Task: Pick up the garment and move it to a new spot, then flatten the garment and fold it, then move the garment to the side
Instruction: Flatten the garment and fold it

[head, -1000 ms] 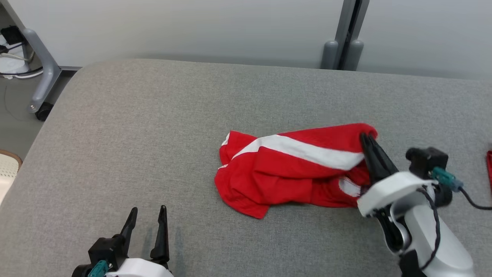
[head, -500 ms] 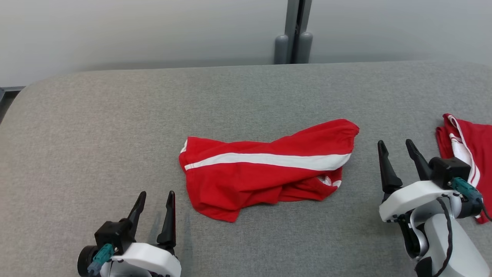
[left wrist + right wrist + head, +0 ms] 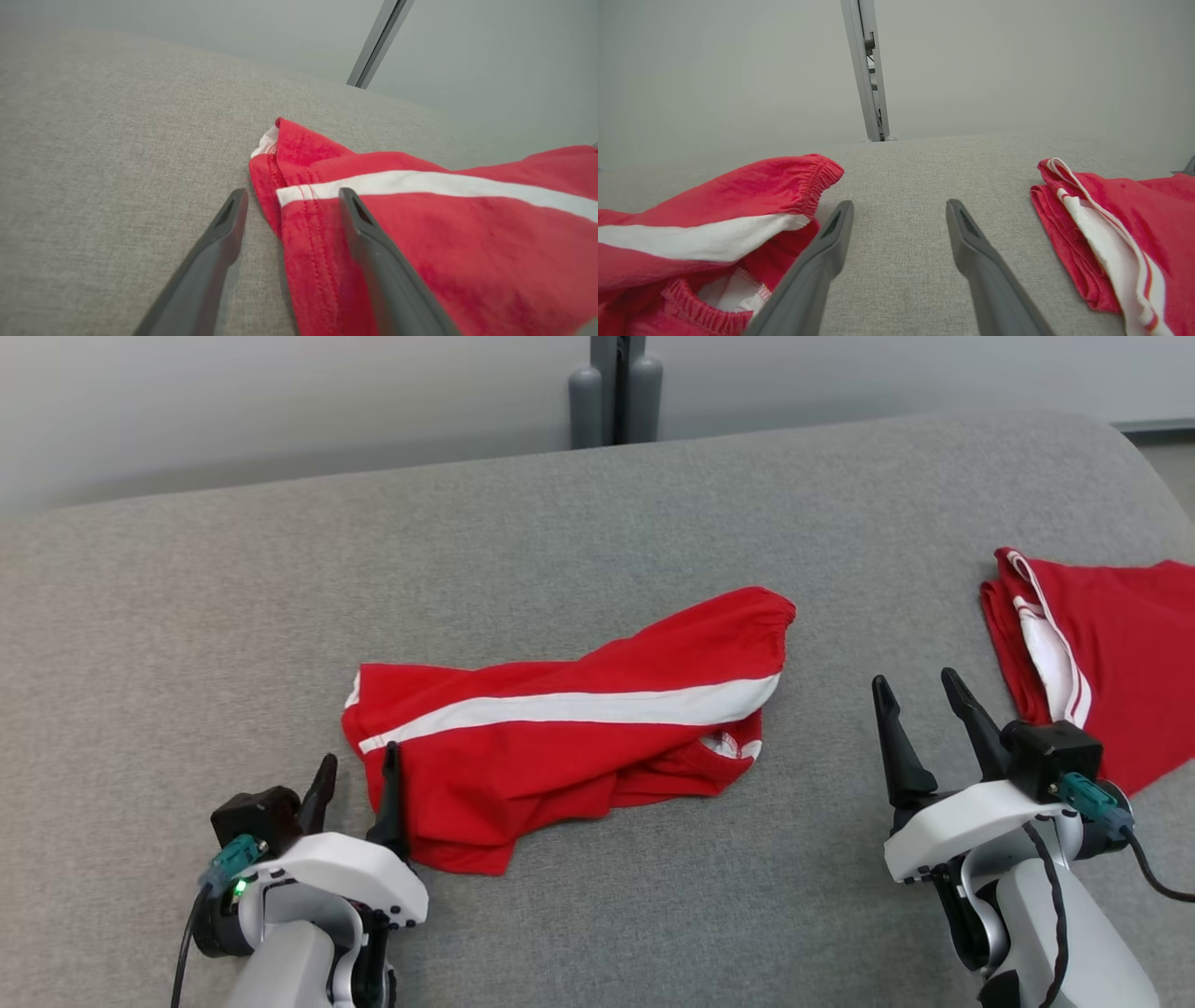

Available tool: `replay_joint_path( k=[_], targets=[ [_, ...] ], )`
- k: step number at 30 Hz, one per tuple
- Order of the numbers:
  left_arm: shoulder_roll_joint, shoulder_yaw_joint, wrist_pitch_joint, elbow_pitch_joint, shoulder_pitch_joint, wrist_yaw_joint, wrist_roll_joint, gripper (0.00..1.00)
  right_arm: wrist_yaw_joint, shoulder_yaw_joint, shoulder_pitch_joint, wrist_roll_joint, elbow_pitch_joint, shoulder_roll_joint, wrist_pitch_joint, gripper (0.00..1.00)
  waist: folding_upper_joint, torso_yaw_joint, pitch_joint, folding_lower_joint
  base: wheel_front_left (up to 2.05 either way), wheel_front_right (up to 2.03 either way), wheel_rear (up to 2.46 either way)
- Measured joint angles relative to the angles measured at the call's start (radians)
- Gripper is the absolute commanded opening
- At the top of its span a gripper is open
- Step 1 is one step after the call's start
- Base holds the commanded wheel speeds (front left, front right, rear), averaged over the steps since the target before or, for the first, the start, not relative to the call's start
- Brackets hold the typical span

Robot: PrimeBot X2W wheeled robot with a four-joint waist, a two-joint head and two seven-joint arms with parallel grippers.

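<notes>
Grey woven fabric covers the broad padded desk (image 3: 560,523), with a pale wall and a grey upright post (image 3: 616,392) behind it. From the head view, the crumpled red shorts with a white side stripe (image 3: 560,747) lie near the middle of the desk. The left gripper (image 3: 358,756) has its fingers apart at the hem end, and the right gripper (image 3: 915,678) is also spread and empty, well apart from the elastic waistband. A second folded red-and-white garment (image 3: 1120,663) lies further right. In the left wrist view, the left gripper (image 3: 293,191) straddles the stitched hem edge, one finger over bare desk and the other over the shorts (image 3: 420,224). In the right wrist view, the right gripper (image 3: 900,203) points at bare desk between the shorts' waistband (image 3: 817,179) and the second garment (image 3: 1111,224). Flattening looks like the step in hand. It would go best if the left gripper pinches only the hem corner, the right swings over to take the waistband, and both draw apart evenly, staying low.
</notes>
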Motion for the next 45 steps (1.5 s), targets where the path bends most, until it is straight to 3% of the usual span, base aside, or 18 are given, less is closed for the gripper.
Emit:
replay_joint_path(
  k=[6,7,8,10,22,29,35,36,38,45],
  targets=[
    [0.001,0.001,0.000,0.126,-0.078,-0.001,-0.028,1.00,0.000,-0.003,-0.010,0.002,-0.006,0.002,0.000,1.00,0.0000,-0.030,0.039,0.0000,0.00,0.00,0.00],
    [0.001,-0.005,0.000,0.136,-0.081,-0.004,-0.027,0.84,0.000,-0.005,-0.010,0.002,-0.006,0.002,0.000,1.00,0.0000,-0.032,0.043,0.0000,0.00,0.00,0.00],
    [0.001,-0.013,0.000,0.144,-0.083,-0.010,-0.013,0.44,0.000,-0.007,-0.010,0.002,-0.006,0.002,0.000,1.00,0.0000,-0.033,0.046,0.0000,0.00,0.00,0.00],
    [0.001,-0.024,0.000,0.148,-0.087,-0.015,-0.006,0.00,0.000,-0.011,-0.010,0.002,-0.006,0.002,0.000,1.00,0.0000,-0.032,0.048,0.0000,0.00,0.00,0.00],
    [0.003,-0.022,0.000,-0.011,-0.053,-0.007,0.156,0.00,0.000,-0.006,-0.011,0.039,-0.005,0.004,0.000,1.00,0.0000,-0.002,0.011,0.0000,0.00,0.00,0.00],
    [0.043,0.011,0.000,-0.138,-0.028,-0.038,0.312,0.00,0.000,0.010,0.019,0.082,0.006,0.004,0.000,1.00,0.0000,0.002,-0.055,0.0000,0.00,0.00,0.00],
    [0.047,0.030,0.000,-0.199,0.107,-0.056,0.378,0.02,0.000,0.019,0.067,0.108,0.008,0.004,0.000,1.00,0.0000,-0.007,-0.109,0.0000,0.00,0.00,0.00],
    [0.045,0.035,0.000,-0.191,0.131,-0.058,0.378,0.28,0.000,0.020,0.073,0.110,0.008,0.004,0.000,1.00,0.0000,-0.008,-0.114,0.0000,0.00,0.00,0.00],
    [0.040,0.047,0.000,-0.164,0.178,-0.058,0.379,1.00,0.000,0.023,0.085,0.114,0.009,0.004,0.000,1.00,0.0000,-0.009,-0.121,-0.0001,0.00,0.00,0.00],
    [0.021,0.088,0.000,-0.076,0.261,-0.055,0.375,1.00,0.000,0.035,0.105,0.123,0.012,0.004,0.000,1.00,0.0000,-0.006,-0.136,0.0000,0.00,0.00,0.00]
  ],
)
